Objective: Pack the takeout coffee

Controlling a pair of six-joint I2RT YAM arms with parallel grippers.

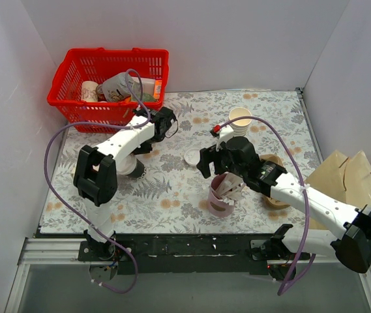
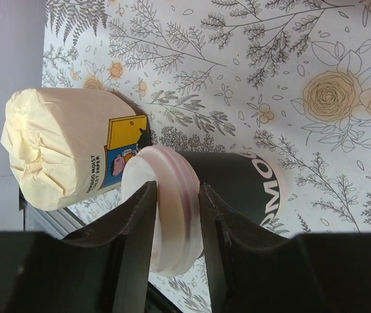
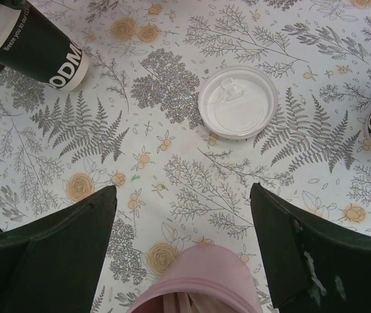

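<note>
left tool [image 2: 176, 194] opening on takeout coffee [image 2: 237, 186] at its white lid, lower centre | right tool [image 3: 182, 194] released, spread wide above pink cup [image 3: 198, 277], bottom edge

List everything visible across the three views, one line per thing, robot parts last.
takeout coffee: 2, dark brown, one with white lid, at the left pincer's fingertips
toilet paper roll: 1, cream wrapper, beside the coffee
loose lid: 1, white, mid-mat
pink cup: 1, holds white sticks, below the right pincer
cream cups: one stack, far side, right of centre
basket: 1, red, far left corner, packets inside
paper bag: tan, count unclear, right of the mat
mat: 1, floral, under everything but the bag
left pincer: black, fingers flank the coffee's lid, grip unclear
right pincer: black, open
</note>
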